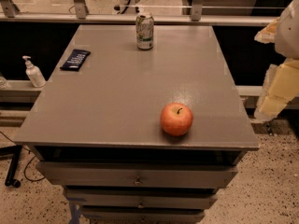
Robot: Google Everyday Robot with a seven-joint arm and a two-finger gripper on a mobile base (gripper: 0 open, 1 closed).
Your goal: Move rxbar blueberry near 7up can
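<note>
The rxbar blueberry (75, 59), a flat dark navy wrapper, lies near the left edge of the grey tabletop (117, 97), towards the back. The 7up can (145, 31), white and green with a silver top, stands upright at the back middle of the table. The bar lies well to the left of the can and a little nearer to me, apart from it. My gripper (276, 88) is a pale, cream-coloured shape at the right edge of the view, off the table's right side and far from both the bar and the can.
A red apple (176, 119) sits at the front right of the table. A white pump bottle (33, 72) stands on a lower ledge left of the table. Drawers (138, 177) lie below the tabletop. A railing (140, 17) runs behind the table.
</note>
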